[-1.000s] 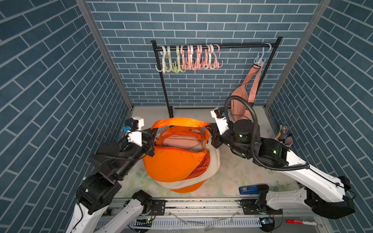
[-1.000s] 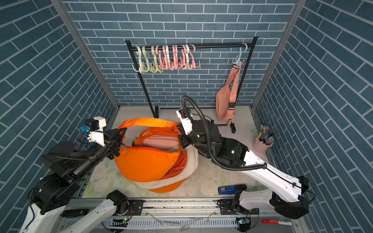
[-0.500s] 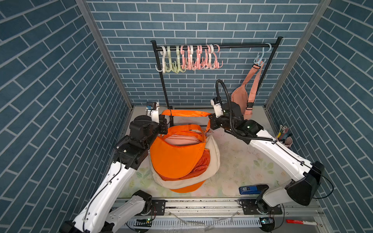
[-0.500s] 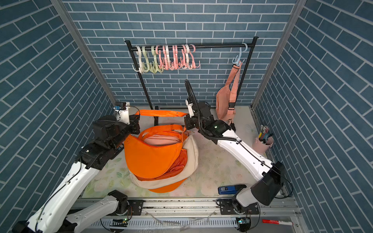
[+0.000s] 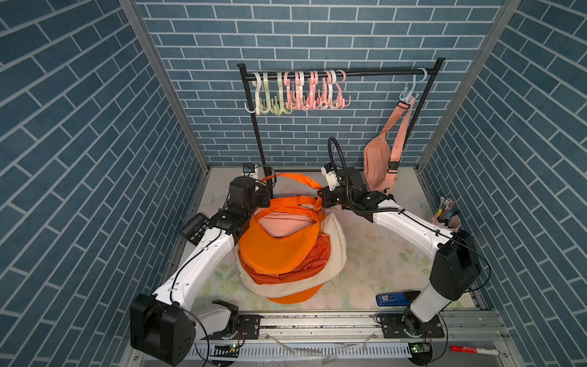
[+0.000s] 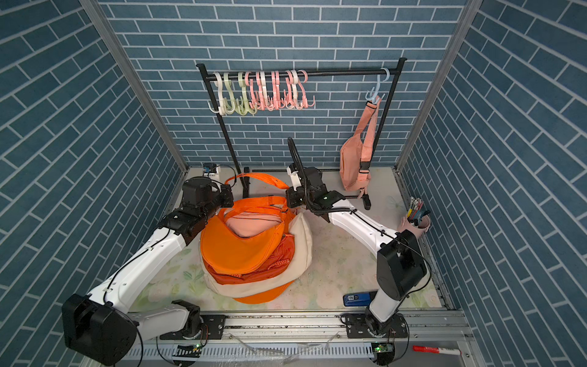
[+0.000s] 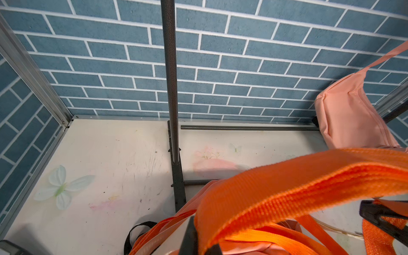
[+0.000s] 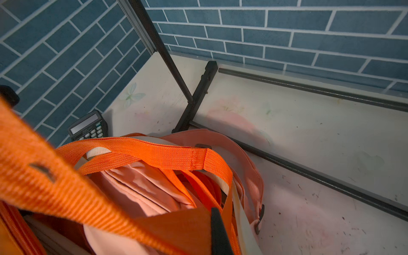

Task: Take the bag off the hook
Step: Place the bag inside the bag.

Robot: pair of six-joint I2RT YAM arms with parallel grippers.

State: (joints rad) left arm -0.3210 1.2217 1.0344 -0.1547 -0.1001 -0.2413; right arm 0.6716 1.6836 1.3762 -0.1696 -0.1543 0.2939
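Note:
The orange bag [image 5: 279, 244] rests on a pile of bags mid-table, off the rack. Its strap [image 5: 295, 179] arches between my two grippers. My left gripper [image 5: 270, 197] is shut on the strap at the bag's left end; the webbing [image 7: 287, 187] runs out from between its fingers. My right gripper [image 5: 321, 198] is shut on the bag's right end; orange fabric presses against one black finger [image 8: 218, 229] and hides the other. A pink bag [image 5: 378, 165] hangs by its strap from a pale blue hook [image 5: 411, 89] at the right end of the black rack [image 5: 381, 72].
Several empty hooks [image 5: 298, 92] hang at the rack's left end. A cream bag [image 5: 336, 251] lies in the pile under the orange one. A calculator [image 5: 194, 228] lies at the left edge; a pen cup [image 5: 446, 216] and a blue stapler [image 5: 397, 298] sit on the right.
Both arms have dropped and reached toward the back wall. The orange bag came down with them onto the pile, and its strap now arches slackly.

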